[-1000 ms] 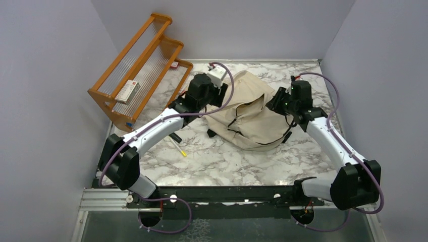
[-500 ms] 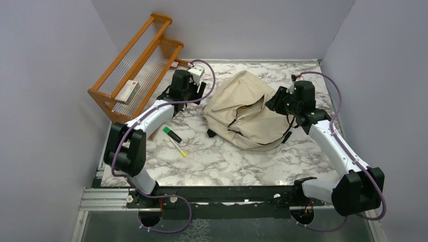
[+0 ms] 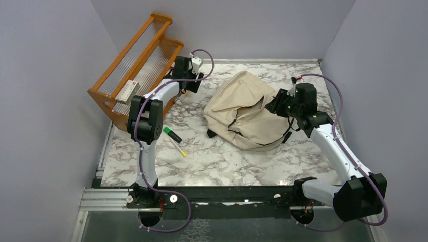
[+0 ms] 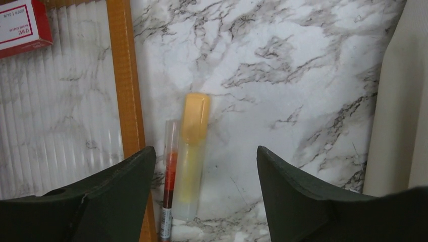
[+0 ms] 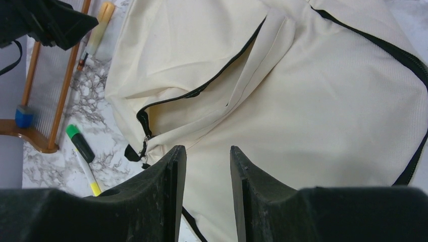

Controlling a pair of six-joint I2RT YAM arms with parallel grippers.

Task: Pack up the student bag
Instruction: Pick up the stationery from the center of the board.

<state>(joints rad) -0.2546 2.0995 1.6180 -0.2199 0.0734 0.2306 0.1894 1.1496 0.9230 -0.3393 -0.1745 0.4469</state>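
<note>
Student bag (image 3: 247, 113) lies slumped on the marble table (image 3: 227, 161), toward the back, w/ one zip partly undone. L gripper (image 4: 204, 156) hangs w/ jaws wide apart, nothing btwn them, over an orange highlighter (image 4: 192, 151) and red pen (image 4: 169, 181) lying just beside the wooden rack (image 3: 136, 70). R gripper (image 5: 207, 151) sits above the bag's cloth, jaws slightly apart, clamping nothing.

In the left wrist view the top-left corner cuts off the red-and-white box (image 4: 22, 22), leaving its print partly lost. The red pen (image 4: 169, 186) runs off the bottom edge, and the student bag (image 4: 398, 101) shows only as a beige strip at the right edge. In the right wrist view the blue object (image 5: 23, 117) on the wooden rack (image 5: 64, 96) is too small to identify.
</note>
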